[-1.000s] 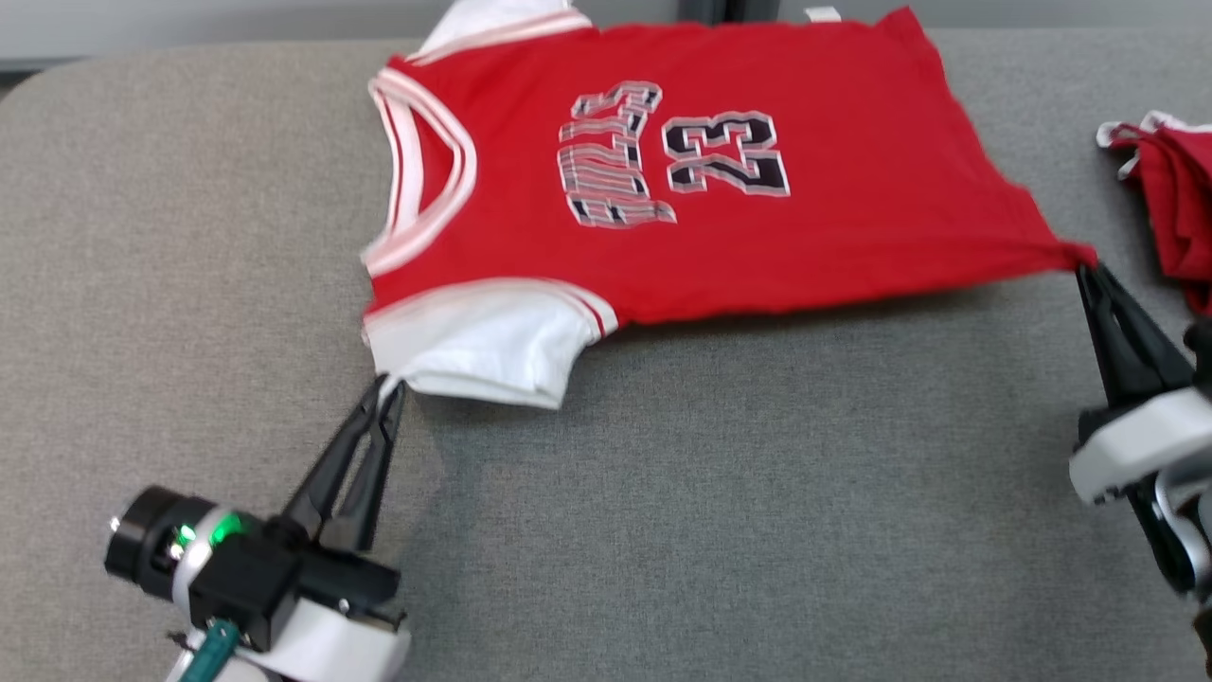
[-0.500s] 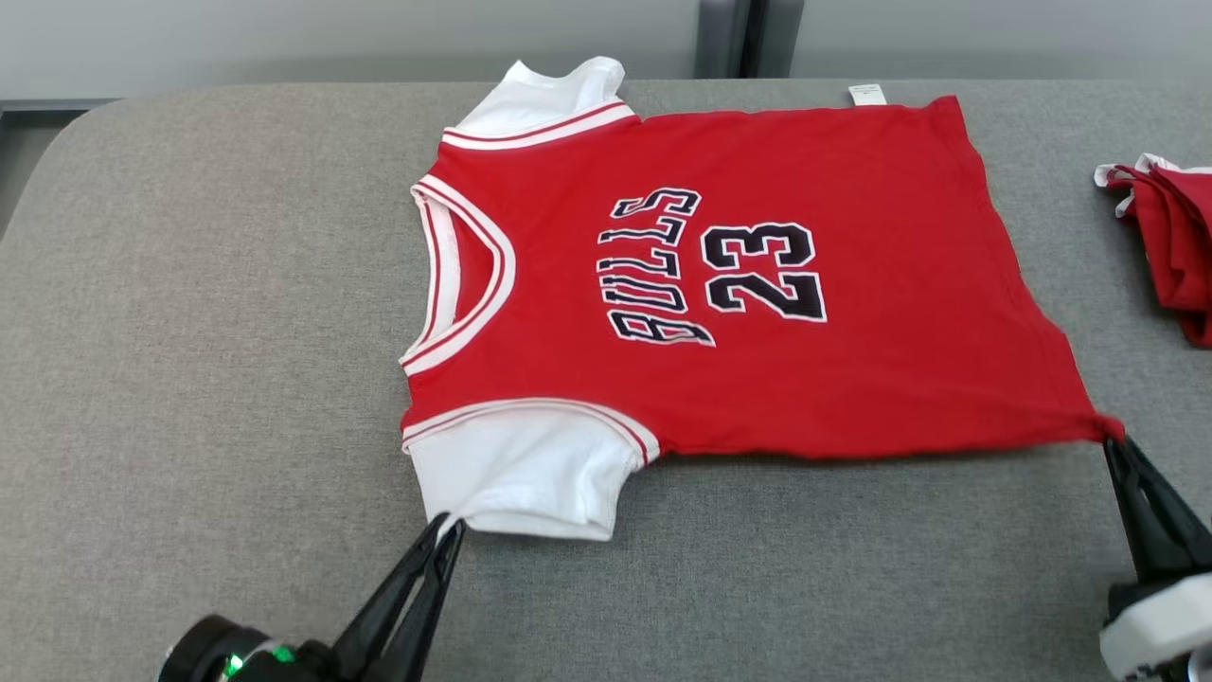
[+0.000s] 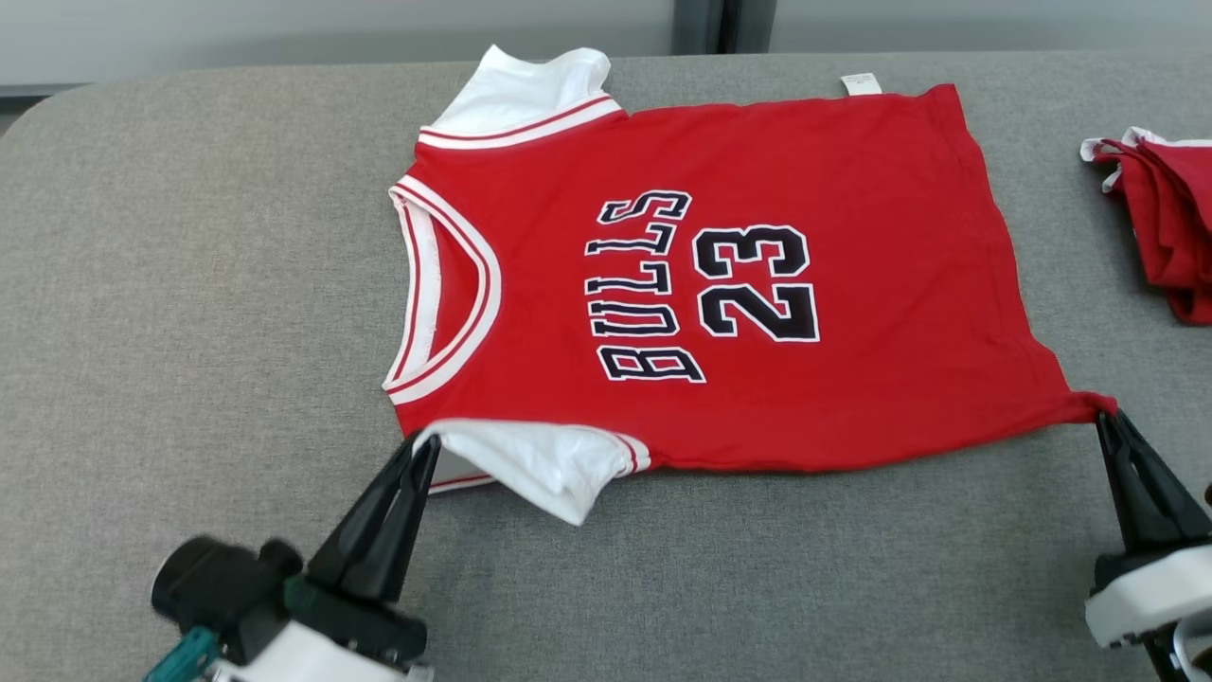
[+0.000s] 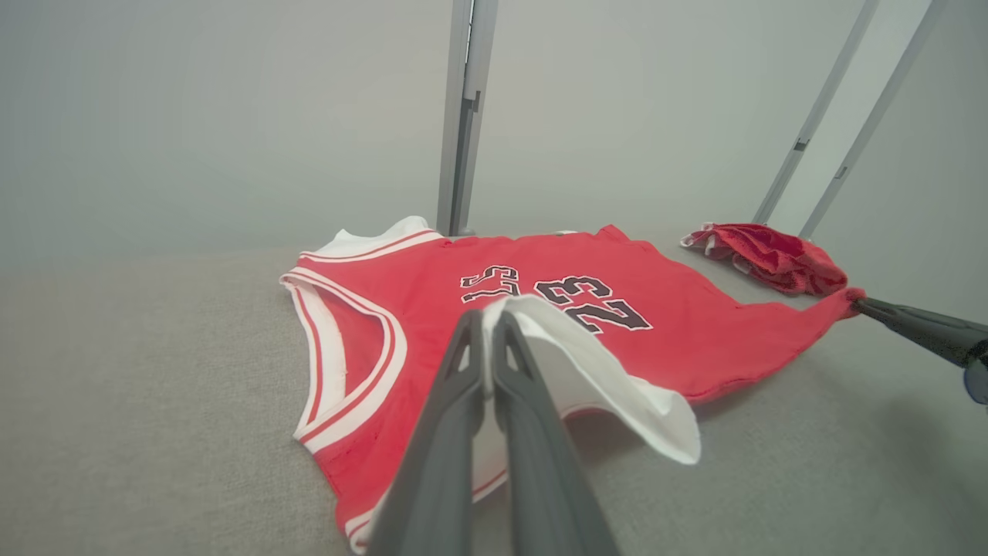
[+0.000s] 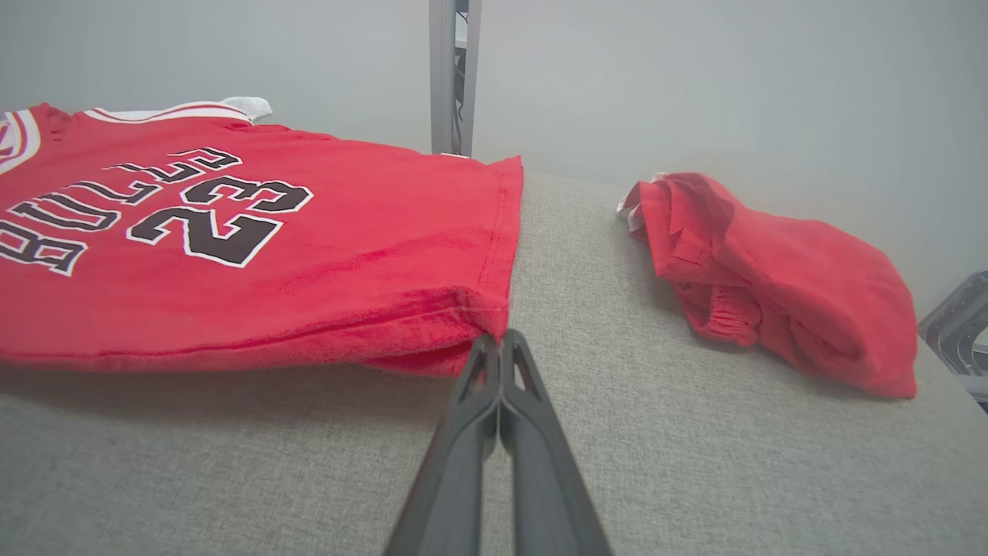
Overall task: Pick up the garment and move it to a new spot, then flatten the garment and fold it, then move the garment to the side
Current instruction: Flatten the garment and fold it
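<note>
1. Left fingers pressed together, clamped on the edge of the near white sleeve. Sleeve is lifted and curls over toward the print.
2. Right fingers also together, pinching the near hem corner. Cloth is drawn to a taut point there.
3. Jersey lies spread print-up in the middle of the grey surface, collar to the robot's left, hem to its right. Near edge is raised slightly; far edge lies flat.
4. Judged step: start of the fold, near edge to be carried over toward the far edge.
5. Risk: both grips are thin bites at the very edge. A sideways tug could slip the hem corner free, since it is already stretched.
6. Risk: uneven lift between the two arms would skew the crease.
7. Risk: the loose sleeve could tuck under and bunch inside the fold.
8. Second red garment sits near the right fingers, apart from the jersey. A wide swing might snag it.
</note>
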